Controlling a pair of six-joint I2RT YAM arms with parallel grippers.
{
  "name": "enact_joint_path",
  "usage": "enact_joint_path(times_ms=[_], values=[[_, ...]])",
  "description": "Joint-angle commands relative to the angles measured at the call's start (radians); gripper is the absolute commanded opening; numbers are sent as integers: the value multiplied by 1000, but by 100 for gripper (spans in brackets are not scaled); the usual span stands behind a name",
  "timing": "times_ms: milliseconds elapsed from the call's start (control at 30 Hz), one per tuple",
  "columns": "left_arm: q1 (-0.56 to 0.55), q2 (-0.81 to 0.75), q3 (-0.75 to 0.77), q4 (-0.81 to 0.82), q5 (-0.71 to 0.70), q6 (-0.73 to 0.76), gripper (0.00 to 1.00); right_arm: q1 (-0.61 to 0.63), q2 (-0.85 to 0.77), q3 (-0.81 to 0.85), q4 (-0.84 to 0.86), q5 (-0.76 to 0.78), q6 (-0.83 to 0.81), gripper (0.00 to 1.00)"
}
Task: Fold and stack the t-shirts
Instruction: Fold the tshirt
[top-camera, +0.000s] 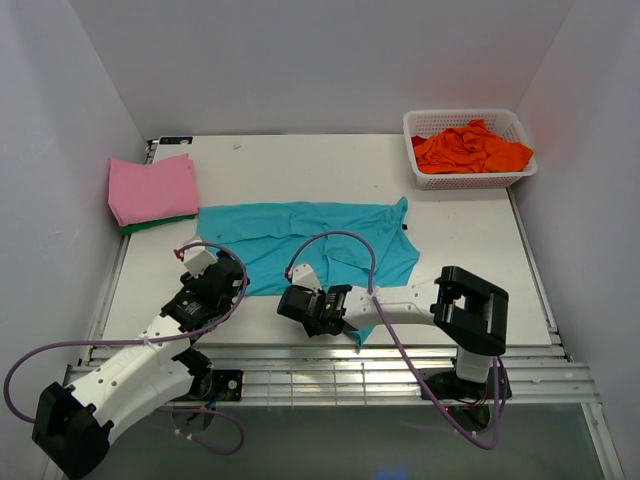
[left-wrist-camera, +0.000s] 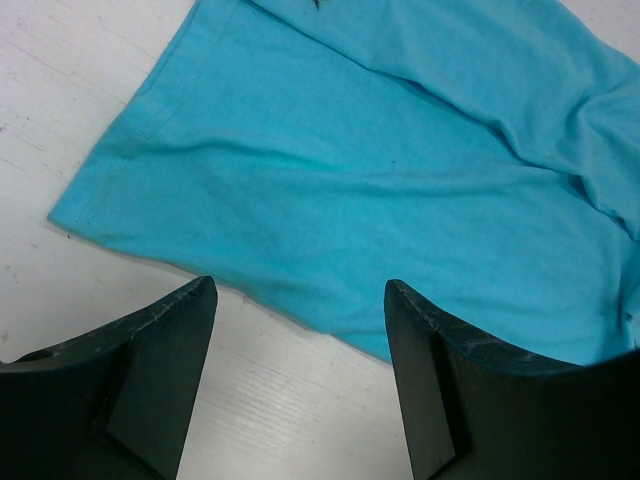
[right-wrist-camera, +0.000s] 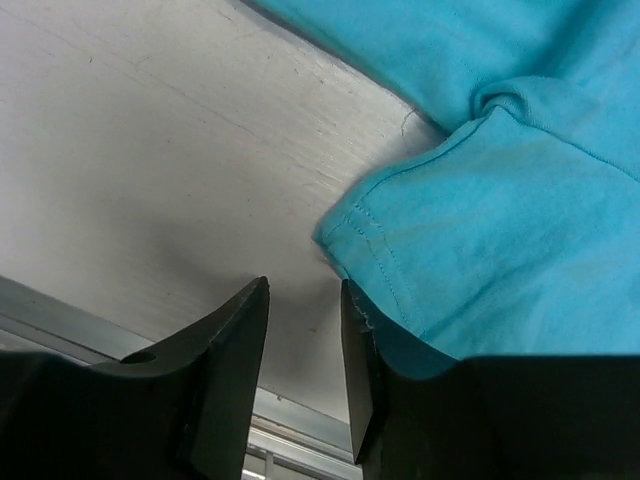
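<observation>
A teal t-shirt (top-camera: 310, 245) lies spread across the middle of the table, wrinkled at its right side. My left gripper (top-camera: 228, 272) is open and empty at the shirt's near left corner. In the left wrist view the gripper (left-wrist-camera: 300, 300) hovers over the shirt's hem (left-wrist-camera: 380, 180). My right gripper (top-camera: 288, 306) is at the shirt's near edge. In the right wrist view the gripper (right-wrist-camera: 305, 295) is narrowly open with nothing between the jaws. A teal sleeve corner (right-wrist-camera: 480, 230) lies against the outer side of the right finger (right-wrist-camera: 375, 370).
A folded pink shirt (top-camera: 150, 188) lies on a folded green one (top-camera: 160, 222) at the back left. A white basket (top-camera: 430, 180) with orange shirts (top-camera: 470, 148) stands at the back right. The table's metal front rail (top-camera: 330, 355) runs just below both grippers.
</observation>
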Motion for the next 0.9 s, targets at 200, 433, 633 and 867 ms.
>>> enact_joint_path(times_ms=[200, 433, 633, 867], values=[[5, 5, 8, 12, 12, 17, 78, 97, -236, 49, -222, 186, 131, 47], [5, -1, 7, 23, 21, 23, 79, 70, -358, -42, -388, 333, 324, 45], [5, -6, 3, 25, 32, 23, 78, -140, -350, -91, -348, 338, 262, 21], [5, -19, 0, 25, 29, 27, 78, -363, -347, -159, -152, 295, 64, 8]])
